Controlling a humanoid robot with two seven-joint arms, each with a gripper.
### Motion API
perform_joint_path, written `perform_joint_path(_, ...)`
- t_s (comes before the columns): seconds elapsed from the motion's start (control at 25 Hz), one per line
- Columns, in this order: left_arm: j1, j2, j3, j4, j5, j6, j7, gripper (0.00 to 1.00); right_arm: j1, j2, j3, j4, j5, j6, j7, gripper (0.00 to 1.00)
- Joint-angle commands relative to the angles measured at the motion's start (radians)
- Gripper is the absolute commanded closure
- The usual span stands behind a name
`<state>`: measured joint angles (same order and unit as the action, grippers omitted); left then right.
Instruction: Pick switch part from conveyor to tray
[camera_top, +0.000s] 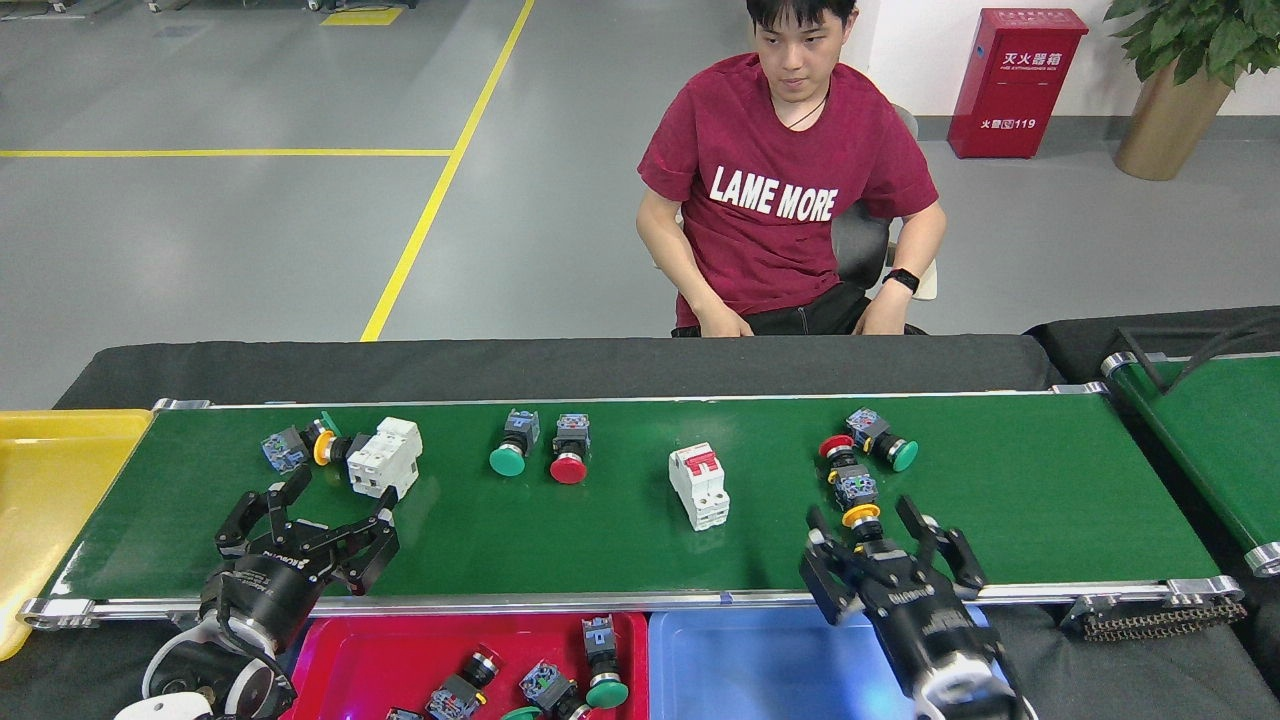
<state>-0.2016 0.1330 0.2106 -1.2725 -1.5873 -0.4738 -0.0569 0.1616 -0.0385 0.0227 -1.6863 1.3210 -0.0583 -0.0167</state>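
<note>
Right gripper (880, 545) fingers spread wide, straddling yellow push-button switch (862, 520) near conveyor (600, 540) front rail. Left gripper (305, 515) splayed, empty. Tip: center first, belt probably moving, squeeze body.

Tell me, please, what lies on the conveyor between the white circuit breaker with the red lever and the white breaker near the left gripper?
In the head view, two push-button switches lie between the red-levered breaker and the other white breaker: a green-capped switch and a red-capped switch, side by side.
</note>
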Motion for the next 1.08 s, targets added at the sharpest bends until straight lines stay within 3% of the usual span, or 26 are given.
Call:
perform_joint_path(0.0, -0.053, 0.008, 0.004, 0.032, -0.002, 0.009, 0.005, 0.00, 0.030, -0.004, -0.017, -0.021, -0.003, 0.003, -0.055, 0.02)
perform_joint_path(0.2, -0.156, 0.013, 0.000, 0.167, -0.003, 0.101, 0.011, 0.04, 0.119, -0.004, -0.017, -0.047, -0.003, 0.003, -0.083, 0.02)
perform_joint_path(0.24, -0.165, 0.016, 0.000, 0.188, -0.003, 0.110, 0.016, 0.13, 0.119, -0.003, -0.017, -0.047, -0.003, 0.003, -0.083, 0.02)
perform_joint_path(0.28, -0.167, 0.019, -0.002, 0.200, -0.003, 0.109, 0.020, 0.31, 0.119, 0.000, -0.017, -0.047, -0.003, 0.003, -0.083, 0.02)
perform_joint_path(0.32, -0.165, 0.019, -0.002, 0.206, 0.000, 0.107, 0.020, 0.58, 0.119, 0.002, -0.017, -0.047, -0.003, 0.003, -0.080, 0.02)
perform_joint_path(0.36, -0.165, 0.019, -0.002, 0.213, 0.004, 0.107, 0.022, 0.73, 0.116, 0.002, -0.017, -0.047, -0.002, 0.003, -0.078, 0.02)
perform_joint_path(0.48, -0.165, 0.019, -0.002, 0.259, 0.004, 0.107, 0.062, 0.94, 0.085, 0.011, -0.006, -0.052, 0.001, 0.003, -0.066, 0.02)
perform_joint_path(0.64, -0.131, 0.020, -0.057, 0.237, 0.006, 0.098, 0.151, 1.00, -0.008, 0.037, 0.063, -0.044, 0.007, 0.009, 0.027, 0.02)
perform_joint_path(0.76, -0.055, 0.022, -0.082, 0.070, 0.030, -0.023, 0.143, 1.00, -0.068, 0.077, 0.131, -0.013, 0.023, 0.048, 0.066, 0.02)
perform_joint_path(0.84, 0.007, 0.022, -0.080, -0.030, 0.033, -0.081, 0.137, 1.00, -0.097, 0.088, 0.194, 0.027, 0.066, 0.101, 0.069, 0.02)
perform_joint_path(1.04, 0.125, 0.054, -0.068, -0.174, 0.069, -0.198, 0.135, 0.99, -0.188, 0.098, 0.292, 0.163, 0.084, 0.202, 0.069, 0.02)
